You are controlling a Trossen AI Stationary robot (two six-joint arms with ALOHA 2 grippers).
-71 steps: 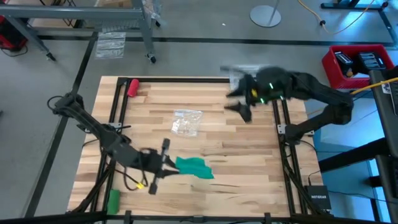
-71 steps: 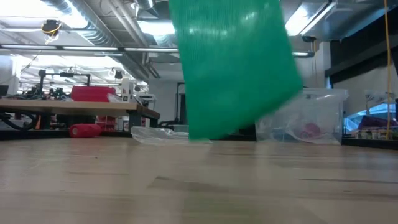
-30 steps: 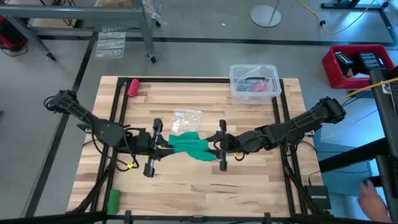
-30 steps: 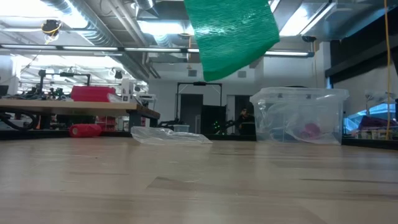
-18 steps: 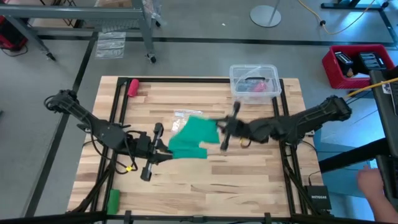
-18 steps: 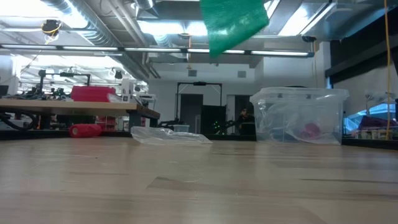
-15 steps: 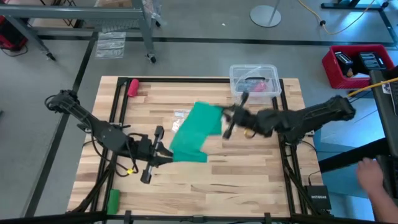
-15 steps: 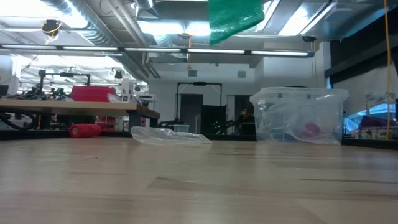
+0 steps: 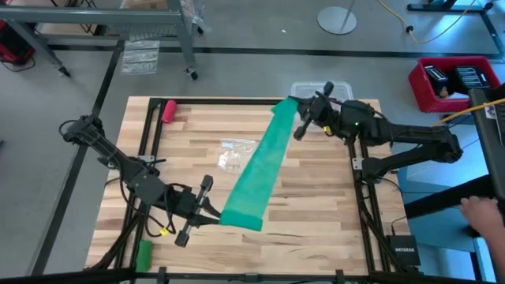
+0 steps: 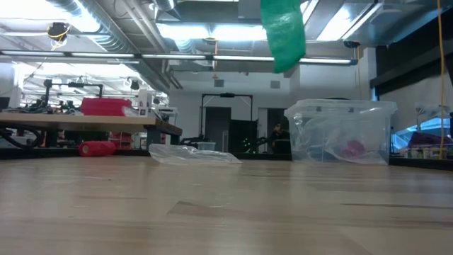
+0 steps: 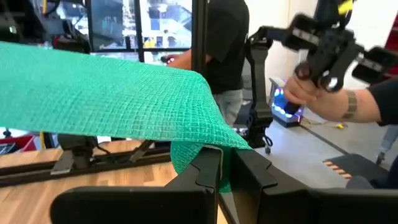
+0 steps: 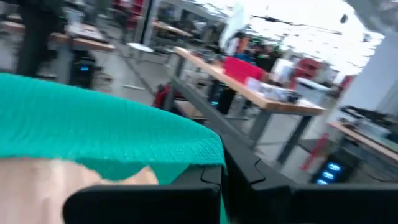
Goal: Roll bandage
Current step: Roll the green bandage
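Wooden worktop (image 9: 316, 205) sits under the left gripper (image 9: 207, 211), which pinches one end of the bandage (image 9: 259, 166), and the right gripper (image 9: 301, 110), which pinches the far end near the clear box (image 10: 340, 133). That holds the bandage stretched tight in the air between them. If they pull too hard, an end could slip out; both arms reach out long and high.

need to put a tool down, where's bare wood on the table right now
Bare wood lies right of the stretched bandage, toward the table's right rail and near edge, and between the pink-red roll and the plastic bag. It is crowded along the bandage's diagonal, from the left gripper to the right gripper by the clear box.
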